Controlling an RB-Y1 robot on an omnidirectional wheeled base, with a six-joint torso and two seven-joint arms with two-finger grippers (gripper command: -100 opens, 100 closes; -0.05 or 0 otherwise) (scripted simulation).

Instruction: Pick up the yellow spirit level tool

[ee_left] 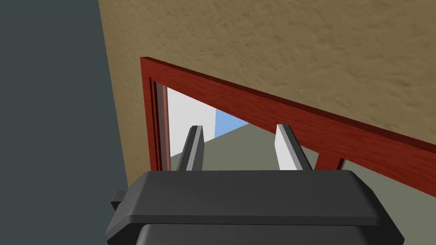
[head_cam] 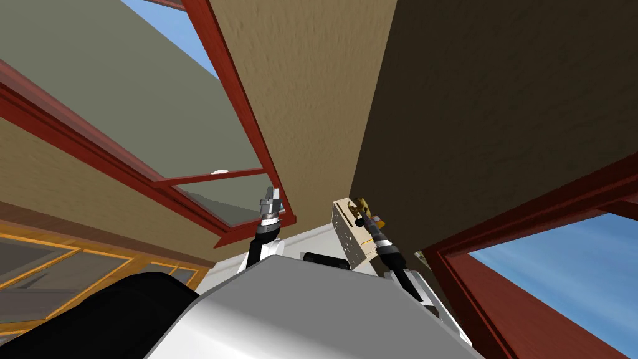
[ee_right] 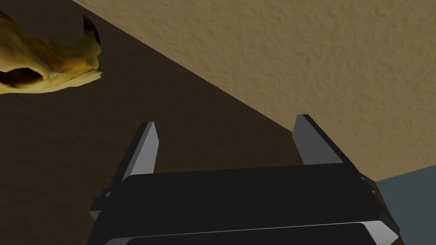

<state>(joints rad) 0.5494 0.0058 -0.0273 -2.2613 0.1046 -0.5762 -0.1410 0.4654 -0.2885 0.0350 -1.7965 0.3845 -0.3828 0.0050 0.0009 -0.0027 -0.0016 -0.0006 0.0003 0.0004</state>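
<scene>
The right gripper (ee_right: 225, 121) is standing with its two fingers spread wide and nothing between them, pointing at the corner where a shadowed brown wall (ee_right: 85, 140) is meeting a lighter tan wall (ee_right: 298, 55). A yellow skull-like object is lying ahead of the fingertips and off to one side, outside the gap and touching neither finger, so nothing is gripping it. From the head camera it is showing right at the tip of that gripper, up against the dark wall and just above a pale slab (head_cam: 346, 240) with rows of dots that is running alongside the forearm. I cannot tell what is carrying the object.

Only one end of it is showing, lumpy in outline, with two small horns and dark hollows. I am judging it to be stiff, fairly light and smooth enough to slip. If gripping it, the fingers should be closing across a solid, flatter stretch near the middle, not on the horned end, where they could be sliding off or tipping it.

The left gripper (ee_left: 239, 126) is raised to the left of the right one, fingers likewise spread and empty.
</scene>
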